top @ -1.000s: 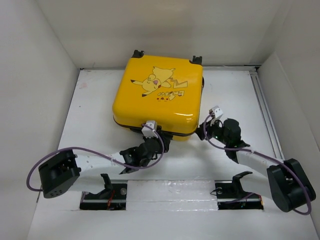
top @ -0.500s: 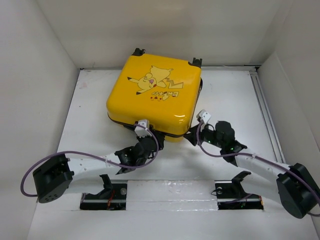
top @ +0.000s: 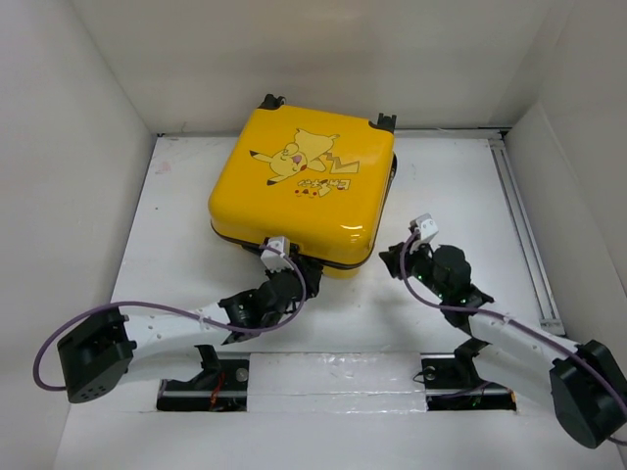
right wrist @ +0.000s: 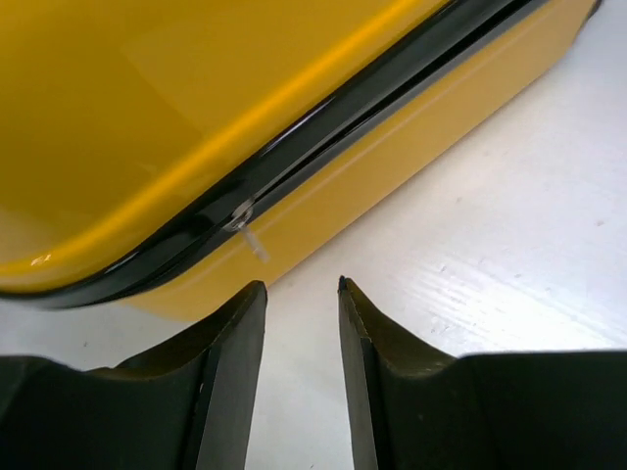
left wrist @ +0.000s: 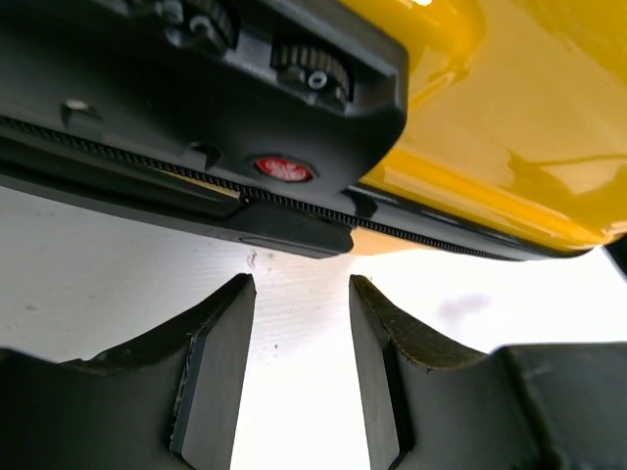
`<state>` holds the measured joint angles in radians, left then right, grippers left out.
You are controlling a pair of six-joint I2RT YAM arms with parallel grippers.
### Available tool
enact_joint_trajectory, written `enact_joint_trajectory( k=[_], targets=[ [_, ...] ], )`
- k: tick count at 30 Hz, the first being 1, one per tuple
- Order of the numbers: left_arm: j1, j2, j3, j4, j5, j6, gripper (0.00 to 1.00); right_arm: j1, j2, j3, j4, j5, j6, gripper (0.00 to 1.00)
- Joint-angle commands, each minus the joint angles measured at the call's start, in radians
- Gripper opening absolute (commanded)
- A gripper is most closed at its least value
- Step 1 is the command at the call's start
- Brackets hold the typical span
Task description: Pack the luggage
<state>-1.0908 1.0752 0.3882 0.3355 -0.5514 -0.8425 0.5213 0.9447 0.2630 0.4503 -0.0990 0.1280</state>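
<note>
Just short of luggage (top: 304, 191) near edge: left gripper (left wrist: 300, 290) parted, empty, facing lock panel (left wrist: 196, 88); right gripper (right wrist: 302, 286) parted, empty, by zipper (right wrist: 323, 127). Lying flat, closed, mid-table (top: 176, 225), wheels (top: 271, 101) toward far wall, slightly skewed.

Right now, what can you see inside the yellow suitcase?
Nothing. The yellow suitcase lies closed on the white table, its shell halves together along the black zipper trim. The shell hides whatever is inside, so I cannot tell if it is packed.
</note>
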Motion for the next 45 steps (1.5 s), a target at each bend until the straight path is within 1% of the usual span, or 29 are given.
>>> enact_joint_trajectory(
  k=[1, 2, 4, 5, 8, 11, 14, 16, 17, 18, 21, 23, 25, 28, 30, 31, 35, 37, 38, 39, 40, 41, 42, 43, 45],
  targets=[
    [0.006, -0.038, -0.021, 0.039, 0.027, -0.001, 0.39, -0.055, -0.02, 0.012, 0.118, -0.035, -0.016, 0.42],
    [0.006, -0.038, -0.022, 0.039, 0.027, 0.008, 0.39, -0.064, -0.02, 0.001, 0.154, -0.075, -0.016, 0.43],
    [0.006, -0.047, -0.032, 0.062, 0.036, 0.017, 0.39, -0.073, 0.035, 0.001, 0.215, -0.163, -0.045, 0.43],
    [0.006, -0.047, -0.032, 0.062, 0.036, 0.017, 0.39, -0.089, 0.063, 0.028, 0.215, -0.235, -0.056, 0.43],
    [0.006, -0.047, -0.032, 0.071, 0.047, 0.026, 0.39, -0.098, 0.175, 0.068, 0.228, -0.347, -0.077, 0.47],
    [0.006, -0.038, -0.032, 0.083, 0.047, 0.036, 0.39, -0.098, 0.239, 0.104, 0.228, -0.389, -0.105, 0.47],
    [0.006, -0.029, -0.032, 0.083, 0.047, 0.036, 0.38, -0.107, 0.25, 0.116, 0.237, -0.389, -0.116, 0.48],
    [0.006, -0.029, -0.032, 0.094, 0.047, 0.036, 0.38, -0.107, 0.259, 0.116, 0.28, -0.399, -0.116, 0.48],
    [0.006, -0.018, -0.032, 0.105, 0.047, 0.045, 0.38, -0.107, 0.259, 0.116, 0.292, -0.4, -0.116, 0.45],
    [0.006, -0.018, -0.032, 0.105, 0.047, 0.045, 0.38, -0.107, 0.259, 0.116, 0.306, -0.4, -0.125, 0.45],
    [0.006, -0.006, -0.022, 0.105, 0.047, 0.045, 0.38, -0.118, 0.279, 0.116, 0.343, -0.409, -0.125, 0.32],
    [0.006, -0.006, -0.022, 0.105, 0.047, 0.045, 0.38, -0.118, 0.296, 0.116, 0.366, -0.421, -0.125, 0.32],
    [0.006, -0.006, -0.022, 0.105, 0.047, 0.045, 0.37, -0.127, 0.324, 0.116, 0.413, -0.449, -0.125, 0.26],
    [0.006, 0.003, -0.022, 0.105, 0.038, 0.045, 0.37, -0.127, 0.333, 0.116, 0.438, -0.461, -0.113, 0.14],
    [0.006, 0.012, -0.022, 0.105, 0.038, 0.045, 0.37, -0.127, 0.333, 0.116, 0.447, -0.432, -0.113, 0.09],
    [0.006, 0.012, -0.022, 0.105, 0.038, 0.045, 0.37, -0.127, 0.333, 0.126, 0.447, -0.432, -0.113, 0.01],
    [0.006, 0.037, 0.0, 0.125, 0.038, 0.055, 0.36, -0.127, 0.293, 0.117, 0.447, -0.409, -0.091, 0.0],
    [0.006, 0.046, 0.009, 0.138, 0.038, 0.065, 0.36, -0.095, 0.27, 0.099, 0.413, -0.374, -0.082, 0.0],
    [0.006, 0.057, 0.021, 0.152, 0.038, 0.065, 0.36, -0.08, 0.232, 0.088, 0.394, -0.354, -0.047, 0.0],
    [0.006, 0.057, 0.021, 0.166, 0.027, 0.078, 0.36, -0.057, 0.208, 0.075, 0.348, -0.334, -0.032, 0.0],
    [0.006, 0.069, 0.046, 0.175, 0.027, 0.088, 0.36, 0.007, 0.181, 0.041, 0.32, -0.27, -0.018, 0.0],
    [0.006, 0.086, 0.055, 0.175, 0.015, 0.088, 0.36, 0.043, 0.151, 0.032, 0.27, -0.213, 0.002, 0.0],
    [0.006, 0.098, 0.066, 0.186, 0.005, 0.109, 0.36, 0.08, 0.087, 0.021, 0.213, -0.164, 0.03, 0.0],
    [0.006, 0.11, 0.087, 0.201, 0.005, 0.118, 0.36, 0.15, 0.056, 0.012, 0.108, -0.072, 0.039, 0.0],
    [0.006, 0.156, 0.115, 0.22, -0.004, 0.128, 0.36, 0.206, -0.039, 0.012, -0.019, 0.008, 0.088, 0.0]
  ],
)
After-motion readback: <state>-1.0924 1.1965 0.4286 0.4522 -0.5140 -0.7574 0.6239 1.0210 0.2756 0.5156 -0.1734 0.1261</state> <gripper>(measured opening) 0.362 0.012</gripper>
